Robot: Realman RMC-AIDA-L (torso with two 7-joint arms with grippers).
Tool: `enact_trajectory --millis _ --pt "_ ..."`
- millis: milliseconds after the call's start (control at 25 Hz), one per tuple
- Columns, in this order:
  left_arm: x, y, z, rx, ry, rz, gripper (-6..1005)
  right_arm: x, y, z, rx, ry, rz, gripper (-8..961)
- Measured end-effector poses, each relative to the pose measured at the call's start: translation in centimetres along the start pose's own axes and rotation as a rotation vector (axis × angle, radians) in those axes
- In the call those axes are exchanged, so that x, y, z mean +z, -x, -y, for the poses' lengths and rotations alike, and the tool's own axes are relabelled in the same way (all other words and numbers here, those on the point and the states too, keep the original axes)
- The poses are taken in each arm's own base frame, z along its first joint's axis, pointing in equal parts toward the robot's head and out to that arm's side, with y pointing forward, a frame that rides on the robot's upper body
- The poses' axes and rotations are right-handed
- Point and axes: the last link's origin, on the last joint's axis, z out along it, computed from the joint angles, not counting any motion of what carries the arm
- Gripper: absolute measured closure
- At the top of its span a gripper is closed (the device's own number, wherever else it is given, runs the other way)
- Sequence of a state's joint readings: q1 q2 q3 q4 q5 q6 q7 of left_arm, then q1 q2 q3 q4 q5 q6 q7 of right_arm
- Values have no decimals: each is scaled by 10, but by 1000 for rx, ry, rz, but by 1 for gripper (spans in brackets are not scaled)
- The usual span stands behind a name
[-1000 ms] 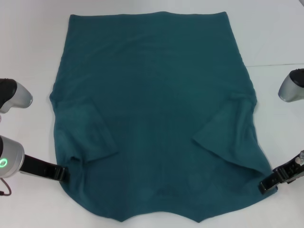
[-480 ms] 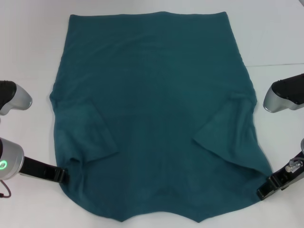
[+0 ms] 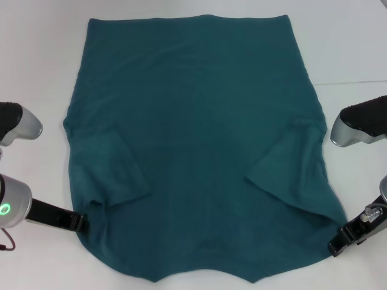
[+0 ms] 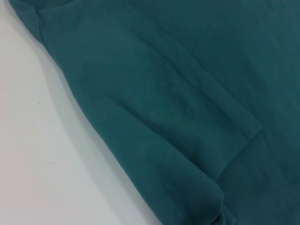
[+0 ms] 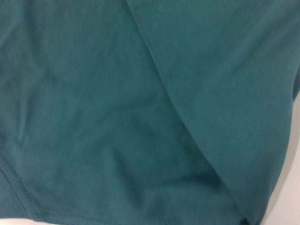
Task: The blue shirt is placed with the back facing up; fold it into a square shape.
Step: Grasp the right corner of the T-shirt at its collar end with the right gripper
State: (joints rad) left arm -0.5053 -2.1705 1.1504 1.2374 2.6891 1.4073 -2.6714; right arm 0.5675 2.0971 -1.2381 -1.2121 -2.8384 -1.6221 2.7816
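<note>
Left claw at blue shirt, lengthwise, collar nearest

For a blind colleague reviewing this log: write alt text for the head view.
A large dark teal-blue cotton T-shirt lies flat on a white table, both sleeves folded inward. The left gripper and right gripper sit at its near corners.

We hold our left gripper low at our near left, its dark fingers reaching inward. Our right gripper sits low at our near right, likewise pointing inward. Both grey forearms angle in from the sides. The left gripper's fingers are nearly closed; we cannot tell how the right gripper's stand.
</note>
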Motion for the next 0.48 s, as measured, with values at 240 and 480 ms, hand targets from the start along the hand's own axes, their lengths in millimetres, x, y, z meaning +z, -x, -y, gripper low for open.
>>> enact_trajectory --millis 240,480 --pt "0 0 0 -1 0 3 935 -2 2 1 9 -14 8 335" --pt "1 0 0 0 0 3 934 -6 4 2 7 -38 17 335"
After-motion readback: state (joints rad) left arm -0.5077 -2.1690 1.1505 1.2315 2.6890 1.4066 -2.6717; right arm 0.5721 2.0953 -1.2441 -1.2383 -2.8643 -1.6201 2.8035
